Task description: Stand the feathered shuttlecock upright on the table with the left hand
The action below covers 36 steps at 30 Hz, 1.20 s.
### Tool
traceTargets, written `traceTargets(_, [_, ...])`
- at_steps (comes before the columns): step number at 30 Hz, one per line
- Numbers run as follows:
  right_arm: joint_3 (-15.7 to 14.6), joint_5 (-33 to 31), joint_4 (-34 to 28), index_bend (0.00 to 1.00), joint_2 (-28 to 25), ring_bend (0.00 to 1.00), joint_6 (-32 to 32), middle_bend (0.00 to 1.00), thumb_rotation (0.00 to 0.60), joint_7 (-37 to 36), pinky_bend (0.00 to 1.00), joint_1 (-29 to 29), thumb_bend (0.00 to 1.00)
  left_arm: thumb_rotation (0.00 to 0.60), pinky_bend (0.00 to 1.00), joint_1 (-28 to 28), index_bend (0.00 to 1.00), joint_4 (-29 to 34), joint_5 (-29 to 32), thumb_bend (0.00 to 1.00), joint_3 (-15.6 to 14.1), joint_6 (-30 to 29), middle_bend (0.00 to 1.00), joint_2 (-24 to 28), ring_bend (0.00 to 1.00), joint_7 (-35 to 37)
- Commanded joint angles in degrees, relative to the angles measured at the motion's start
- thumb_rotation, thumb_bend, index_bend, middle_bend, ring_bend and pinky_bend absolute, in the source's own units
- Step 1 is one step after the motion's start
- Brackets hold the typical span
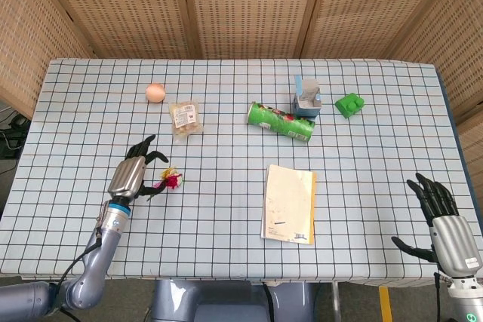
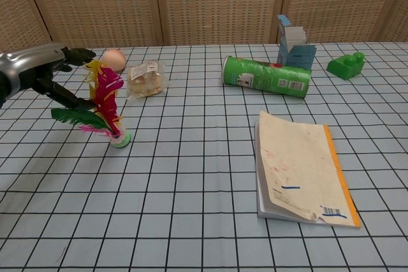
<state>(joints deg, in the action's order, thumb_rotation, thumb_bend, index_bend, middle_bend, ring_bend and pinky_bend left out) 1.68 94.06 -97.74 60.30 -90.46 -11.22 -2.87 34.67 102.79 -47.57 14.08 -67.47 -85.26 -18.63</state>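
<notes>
Chest view: the left hand (image 2: 44,68) is cut off at the frame edge, fingers spread beside the shuttlecock (image 2: 108,109), which is stood base-down, feathers upward.

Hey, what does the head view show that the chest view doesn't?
Only the head view shows the right hand, open by the table's near right corner, and the left hand from above. Only the chest view shows the shuttlecock from the side: base on the table, feathers up, the left hand at the feathers. Both show the green can, notebook, snack packet and green block.
</notes>
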Motion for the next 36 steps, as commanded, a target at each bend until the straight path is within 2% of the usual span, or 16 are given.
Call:
traceTargets(1, [0.0,-0.02,0.0,0.0,-0.02,0.0,-0.03,0.0,0.6,-0.07,0.02,0.03,0.06,0.6,0.0,0.04,0.29,0.25,0.28,0.26,0.07,0.07,0.0,0.26,0.0,-0.08])
traceTargets(5, [-0.02,0.11,-0.01,0.0,-0.07,0.0,-0.13,0.0,0.6,-0.2,0.02,0.04,0.06,0.6,0.0,-0.33,0.19,1.36,-0.14,0.24,0.5,-0.18,0.0,1.31,0.0,0.82])
traceTargets(19, [-0.21,0.76,-0.34,0.0,-0.08,0.0,-0.42,0.0,0.6,0.42,0.02,0.13,0.06,0.6,0.0,-1.14,0.19,3.99,-2.05,0.24,1.74,-1.45,0.0,5.22,0.0,2.3])
traceTargets(28, [-0.39,1.27,-0.18,0.0,0.14,0.0,-0.51,0.0,0.6,0.67,0.01,0.11,0.06,0.6,0.0,-4.63,0.19,8.36,-9.96,0.24,0.66,-6.52,0.0,9.21,0.0,4.96])
traceTargets(30, [-0.41,1.51,-0.25,0.0,0.15,0.0,-0.62,0.0,0.6,0.96,0.01,0.1,0.06,0.6,0.0,-7.13,0.18,9.78,-14.87,0.25,-1.14,-9.66,0.0,11.36,0.0,5.78])
traceTargets(32, [-0.41,1.74,-0.44,0.0,0.16,0.0,-0.91,0.0,0.6,1.5,0.01,0.2,0.06,0.6,0.0,-11.05,0.18,9.19,-22.59,0.26,-5.91,-15.61,0.0,13.6,0.0,2.14])
traceTargets(36, [-0.39,1.79,-0.88,0.0,0.15,0.0,-0.99,0.0,0.6,2.46,0.0,0.25,0.06,0.6,0.0,-17.39,0.14,3.86,-30.43,0.26,-12.08,-24.51,0.0,12.51,0.0,-3.79])
